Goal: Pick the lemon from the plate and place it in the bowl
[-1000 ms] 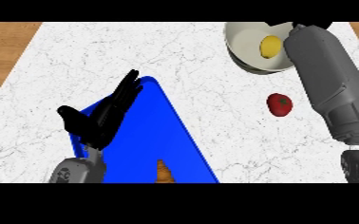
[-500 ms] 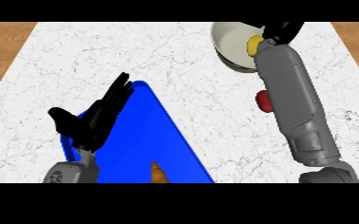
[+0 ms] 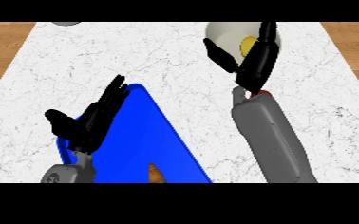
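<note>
My right hand [image 3: 254,59] has drawn back toward the near rim of the bowl [image 3: 223,32] in the last second, fingers spread wide and empty near the lemon [image 3: 248,44] already lying in it, so release looks done; left hand [image 3: 91,121] rests open.

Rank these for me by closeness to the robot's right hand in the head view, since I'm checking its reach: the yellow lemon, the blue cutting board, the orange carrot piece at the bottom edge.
From the right hand:
1. Yellow lemon, in the pale bowl, right beside the fingers.
2. Blue cutting board, lower left, under the resting left hand.
3. Orange carrot piece, on the board at the bottom edge, farthest.
</note>
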`<act>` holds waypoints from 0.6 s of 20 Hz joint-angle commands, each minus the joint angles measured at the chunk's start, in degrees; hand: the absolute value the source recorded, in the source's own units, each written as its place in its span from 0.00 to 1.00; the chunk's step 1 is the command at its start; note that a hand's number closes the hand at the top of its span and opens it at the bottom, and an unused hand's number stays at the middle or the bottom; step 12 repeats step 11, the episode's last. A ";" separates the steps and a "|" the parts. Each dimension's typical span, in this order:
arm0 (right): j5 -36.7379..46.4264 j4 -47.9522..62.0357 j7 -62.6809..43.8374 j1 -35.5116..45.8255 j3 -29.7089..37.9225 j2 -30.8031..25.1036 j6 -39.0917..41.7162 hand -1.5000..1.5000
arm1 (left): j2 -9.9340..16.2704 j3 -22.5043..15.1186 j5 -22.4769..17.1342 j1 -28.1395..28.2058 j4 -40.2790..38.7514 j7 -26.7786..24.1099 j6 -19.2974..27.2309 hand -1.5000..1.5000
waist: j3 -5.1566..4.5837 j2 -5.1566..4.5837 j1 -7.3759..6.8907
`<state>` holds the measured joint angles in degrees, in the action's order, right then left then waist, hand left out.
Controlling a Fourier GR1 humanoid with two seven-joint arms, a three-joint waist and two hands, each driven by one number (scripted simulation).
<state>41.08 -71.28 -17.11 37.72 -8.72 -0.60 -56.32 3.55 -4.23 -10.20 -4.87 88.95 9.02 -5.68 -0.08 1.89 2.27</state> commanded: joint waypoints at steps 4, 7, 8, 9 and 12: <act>6.60 -12.84 -5.40 -20.18 -20.25 0.58 -9.45 1.00 | 0.27 0.67 -0.07 0.44 0.83 0.74 0.69 0.50 | -0.03 0.21 0.79; 9.22 -15.72 -7.01 -29.09 -28.07 0.58 -13.47 1.00 | -0.07 0.08 -0.16 1.03 1.57 1.12 0.62 0.50 | 0.00 0.12 0.62; 10.29 -17.66 -7.92 -31.89 -30.60 0.59 -13.93 1.00 | 0.23 0.71 -0.10 0.48 0.90 0.42 0.59 0.50 | -0.07 -0.03 1.17; 11.16 -16.77 -7.77 -35.95 -33.33 0.59 -15.30 1.00 | 0.32 0.23 -0.53 1.73 0.76 0.37 -0.39 0.50 | -0.06 -0.23 0.93; 11.41 -17.14 -8.69 -40.46 -40.92 0.59 -17.42 1.00 | -0.18 0.08 -0.11 -0.77 1.29 1.21 0.57 0.50 | 0.05 -0.59 0.26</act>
